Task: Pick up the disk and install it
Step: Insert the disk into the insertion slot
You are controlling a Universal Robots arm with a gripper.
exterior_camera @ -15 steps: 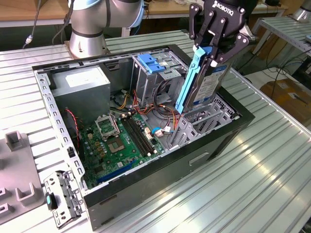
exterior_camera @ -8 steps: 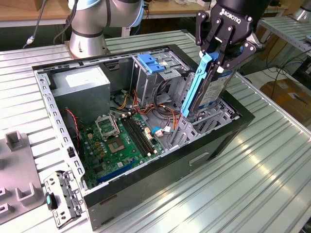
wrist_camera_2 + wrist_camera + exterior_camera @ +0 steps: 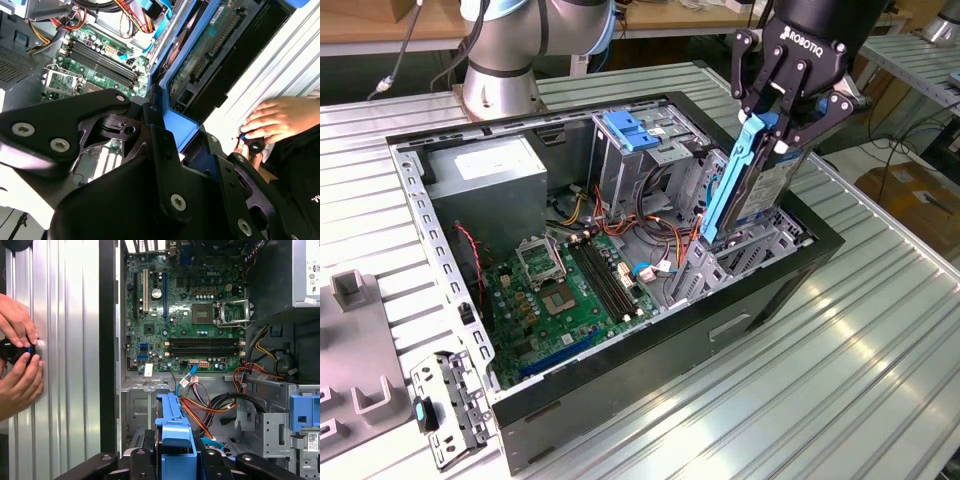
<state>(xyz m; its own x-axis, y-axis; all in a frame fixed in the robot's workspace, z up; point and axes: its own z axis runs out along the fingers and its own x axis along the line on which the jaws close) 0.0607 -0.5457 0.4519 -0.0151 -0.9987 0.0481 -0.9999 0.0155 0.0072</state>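
Observation:
My gripper [image 3: 785,130] is shut on the disk [image 3: 765,190], a silver drive with a blue rail along its side. The disk hangs upright on end, tilted slightly, with its lower end dipping into the metal bay [image 3: 760,245] at the open computer case's end on the exterior view's right. The second wrist view shows the disk's green circuit-board underside [image 3: 210,45] and a blue carrier piece between the black fingers. In the first wrist view the blue carrier [image 3: 172,430] sticks out from the gripper [image 3: 175,460] above the bay.
The open case holds a green motherboard [image 3: 575,290], a grey power-supply box [image 3: 485,175], loose coloured cables [image 3: 650,240] and a drive cage with a blue latch [image 3: 635,130]. A person's hands [image 3: 17,360] hold a black knob on the ribbed table beside the case. The arm's base [image 3: 505,60] stands behind.

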